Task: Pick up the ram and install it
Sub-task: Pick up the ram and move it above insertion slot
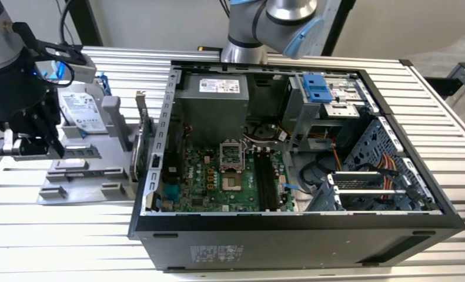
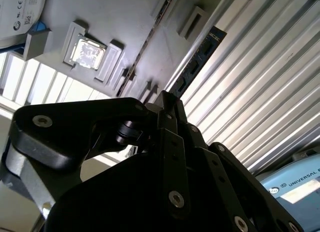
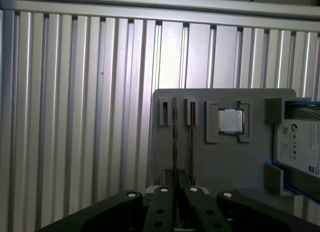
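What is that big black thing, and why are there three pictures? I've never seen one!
It is a robot arm with a grabbing tool at its end. The exterior view comes from a camera nearby; both wrist views come from cameras riding on the arm. On the table sit an open computer and a grey tray with a hard drive and the ram, a thin memory stick. The tool is at the ram; whether it grips it I cannot tell.

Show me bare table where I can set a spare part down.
Free: slatted table in front of the grey holder, beside the computer case on the exterior view's left; also the strip at the case's other side. Crowded: the holder, with the claw over it.
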{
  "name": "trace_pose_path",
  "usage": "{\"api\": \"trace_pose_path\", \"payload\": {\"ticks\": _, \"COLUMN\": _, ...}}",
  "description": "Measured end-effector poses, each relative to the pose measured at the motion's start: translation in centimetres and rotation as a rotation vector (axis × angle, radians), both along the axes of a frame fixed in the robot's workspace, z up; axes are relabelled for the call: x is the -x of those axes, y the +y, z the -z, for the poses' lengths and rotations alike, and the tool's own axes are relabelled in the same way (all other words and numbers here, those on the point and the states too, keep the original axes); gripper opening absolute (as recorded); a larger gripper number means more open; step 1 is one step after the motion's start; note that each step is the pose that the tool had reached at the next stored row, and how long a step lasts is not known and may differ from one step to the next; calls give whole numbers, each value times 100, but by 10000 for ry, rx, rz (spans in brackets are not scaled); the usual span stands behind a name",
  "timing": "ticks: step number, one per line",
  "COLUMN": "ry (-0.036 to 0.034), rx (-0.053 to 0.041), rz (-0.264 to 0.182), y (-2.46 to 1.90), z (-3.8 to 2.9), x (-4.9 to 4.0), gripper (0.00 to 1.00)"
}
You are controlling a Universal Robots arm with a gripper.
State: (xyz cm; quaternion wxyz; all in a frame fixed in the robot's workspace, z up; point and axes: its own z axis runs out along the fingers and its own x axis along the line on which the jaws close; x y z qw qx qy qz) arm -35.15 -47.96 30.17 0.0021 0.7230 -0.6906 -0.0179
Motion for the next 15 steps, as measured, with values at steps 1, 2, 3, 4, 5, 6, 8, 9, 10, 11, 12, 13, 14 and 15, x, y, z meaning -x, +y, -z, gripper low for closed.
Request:
{"api": "trace_pose_path", "payload": {"ticks": 1, "ry": 0, "rx": 0, "rz": 1, "y": 0, "z": -6, "x": 0, "gripper": 0}}
{"api": "trace_pose_path", "payload": {"ticks": 2, "ry": 0, "rx": 0, "rz": 0, "y": 0, "z": -11, "x": 0, "gripper": 0}}
{"api": "trace_pose_path", "payload": {"ticks": 3, "ry": 0, "rx": 0, "rz": 1, "y": 0, "z": -17, "x": 1, "gripper": 0}}
{"api": "trace_pose_path", "payload": {"ticks": 4, "ry": 0, "rx": 0, "rz": 0, "y": 0, "z": -22, "x": 1, "gripper": 0}}
{"api": "trace_pose_path", "payload": {"ticks": 5, "ry": 0, "rx": 0, "rz": 0, "y": 0, "z": -27, "x": 1, "gripper": 0}}
{"api": "trace_pose_path", "payload": {"ticks": 6, "ry": 0, "rx": 0, "rz": 1, "y": 0, "z": -32, "x": 1, "gripper": 0}}
{"api": "trace_pose_path", "payload": {"ticks": 8, "ry": 0, "rx": 0, "rz": 0, "y": 0, "z": -41, "x": 1, "gripper": 0}}
{"api": "trace_pose_path", "payload": {"ticks": 9, "ry": -1, "rx": 0, "rz": 0, "y": 0, "z": -46, "x": 2, "gripper": 0}}
{"api": "trace_pose_path", "payload": {"ticks": 10, "ry": 0, "rx": 0, "rz": 1, "y": 0, "z": -51, "x": 2, "gripper": 0}}
{"api": "trace_pose_path", "payload": {"ticks": 11, "ry": 0, "rx": 0, "rz": 1, "y": 0, "z": -55, "x": 2, "gripper": 0}}
{"api": "trace_pose_path", "payload": {"ticks": 12, "ry": 0, "rx": 0, "rz": 0, "y": 0, "z": -59, "x": 3, "gripper": 0}}
{"api": "trace_pose_path", "payload": {"ticks": 13, "ry": 0, "rx": 0, "rz": 1, "y": 0, "z": -63, "x": 3, "gripper": 0}}
{"api": "trace_pose_path", "payload": {"ticks": 14, "ry": 0, "rx": 0, "rz": 0, "y": 0, "z": -67, "x": 3, "gripper": 0}}
{"api": "trace_pose_path", "payload": {"ticks": 15, "ry": 0, "rx": 0, "rz": 0, "y": 0, "z": -71, "x": 3, "gripper": 0}}
